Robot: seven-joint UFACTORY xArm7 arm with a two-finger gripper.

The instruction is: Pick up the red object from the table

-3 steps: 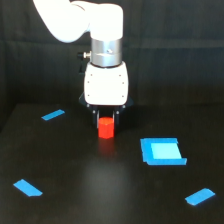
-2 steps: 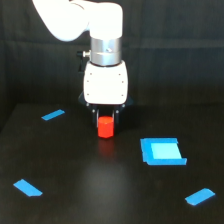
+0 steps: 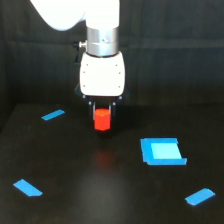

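Observation:
The red object (image 3: 102, 119), a small red-orange short cylinder, hangs between the dark fingers of my gripper (image 3: 103, 120) in the exterior view. It is lifted off the glossy black table (image 3: 100, 195), and a faint red reflection shows on the surface below it. The gripper is shut on the red object, with the white wrist body directly above it. The fingertips are mostly hidden behind the object.
A blue square patch (image 3: 161, 151) lies on the exterior view's right. Blue strips lie at the back left (image 3: 53, 115), front left (image 3: 27, 187) and front right (image 3: 199, 196). A dark curtain stands behind the table.
The gripper has risen with the red object held in it, lifting it further off the table.

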